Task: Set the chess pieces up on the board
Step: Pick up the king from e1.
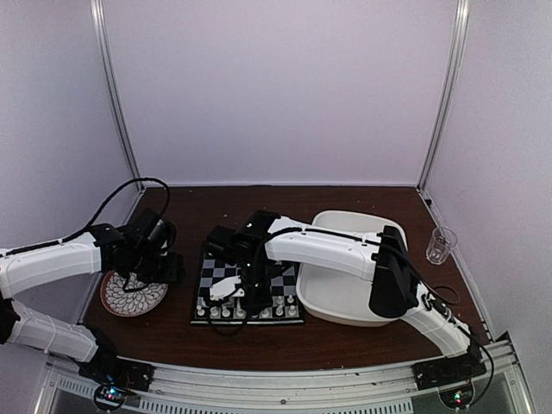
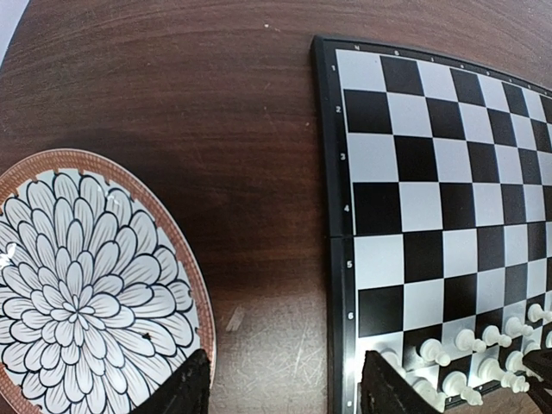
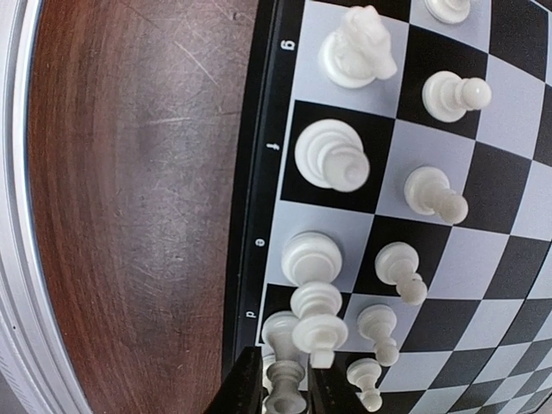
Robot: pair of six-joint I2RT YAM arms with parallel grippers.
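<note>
The board point(image 1: 289, 280) lies in the middle of the table, with white chess pieces point(image 1: 226, 310) standing in its two near rows. My right gripper point(image 3: 287, 392) reaches over the near left part of the board point(image 3: 259, 172) and is shut on a white chess piece point(image 3: 285, 379) that stands on the d file square of the back row, beside other white pieces point(image 3: 332, 155). My left gripper point(image 2: 289, 388) is open and empty over bare table between the plate and the board's left edge point(image 2: 431, 172). White pieces point(image 2: 470, 341) show at its lower right. No black pieces show.
A round flower-patterned plate point(image 1: 129, 297) lies left of the board and also shows in the left wrist view point(image 2: 78, 285). A white rectangular tray point(image 1: 345, 297) sits right of the board. A clear glass point(image 1: 442, 244) stands at the far right. White walls enclose the table.
</note>
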